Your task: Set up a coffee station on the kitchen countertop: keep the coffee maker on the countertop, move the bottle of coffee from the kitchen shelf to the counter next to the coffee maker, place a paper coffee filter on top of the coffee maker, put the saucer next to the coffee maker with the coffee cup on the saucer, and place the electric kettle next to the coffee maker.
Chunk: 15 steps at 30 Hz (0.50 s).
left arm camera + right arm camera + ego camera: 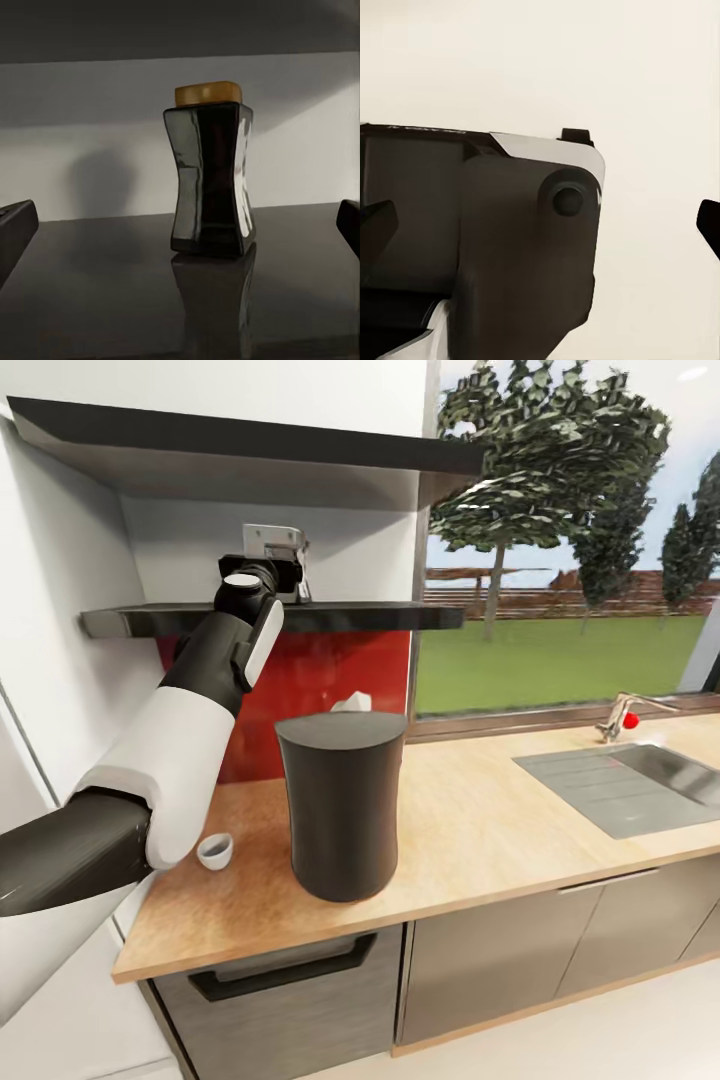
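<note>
My left arm reaches up to the black kitchen shelf (380,617), and its left gripper (288,574) sits at shelf height. The bottle of coffee (210,180), dark and waisted with a gold lid, stands upright on the shelf just ahead of the open fingers (16,225), untouched. The big dark-grey coffee maker (342,810) stands on the countertop (480,830). A small white coffee cup (215,850) sits to its left. A pale paper coffee filter (352,703) peeks out behind it. My right gripper (543,225) is open before a dark robot part. The saucer and electric kettle are out of view.
A steel sink (620,785) with a faucet (625,715) lies at the counter's right. A second, higher shelf (250,450) hangs above the gripper. A white wall panel borders the left, and a red backsplash (330,670) lies under the shelf.
</note>
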Available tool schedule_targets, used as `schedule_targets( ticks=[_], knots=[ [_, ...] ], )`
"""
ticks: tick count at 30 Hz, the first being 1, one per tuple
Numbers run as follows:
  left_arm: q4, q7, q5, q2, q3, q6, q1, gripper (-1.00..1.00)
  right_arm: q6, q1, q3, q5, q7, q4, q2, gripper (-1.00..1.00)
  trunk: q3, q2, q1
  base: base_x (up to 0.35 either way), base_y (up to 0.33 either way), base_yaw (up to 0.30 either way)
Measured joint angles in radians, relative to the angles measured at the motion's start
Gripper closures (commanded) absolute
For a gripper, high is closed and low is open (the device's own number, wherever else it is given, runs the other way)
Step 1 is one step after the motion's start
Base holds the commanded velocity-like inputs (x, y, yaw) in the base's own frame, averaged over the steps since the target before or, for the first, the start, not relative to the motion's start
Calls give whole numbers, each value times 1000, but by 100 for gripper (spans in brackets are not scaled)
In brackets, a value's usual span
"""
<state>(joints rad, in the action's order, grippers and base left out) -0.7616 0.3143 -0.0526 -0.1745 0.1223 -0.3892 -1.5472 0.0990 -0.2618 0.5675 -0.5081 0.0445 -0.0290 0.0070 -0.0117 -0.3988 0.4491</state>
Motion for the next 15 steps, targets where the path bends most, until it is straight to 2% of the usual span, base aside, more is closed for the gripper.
schedule_targets(
  ticks=[4, 11, 15],
  knots=[
    [0, 0, 0, 0, 0, 0, 0, -100, 0, 0, 0, -1, 0, 1, -2, -100, 0, 0, 0, 225, -24, 0],
    [0, 0, 0, 0, 0, 0, 0, -100, 0, 0, 0, -1, 0, 1, -2, -100, 0, 0, 0, 49, -3, 0],
    [0, 0, 0, 0, 0, -1, 0, -100, 0, 0, 1, -1, 0, 1, -1, -100, 0, 0, 0, 167, 0, 0]
  ],
)
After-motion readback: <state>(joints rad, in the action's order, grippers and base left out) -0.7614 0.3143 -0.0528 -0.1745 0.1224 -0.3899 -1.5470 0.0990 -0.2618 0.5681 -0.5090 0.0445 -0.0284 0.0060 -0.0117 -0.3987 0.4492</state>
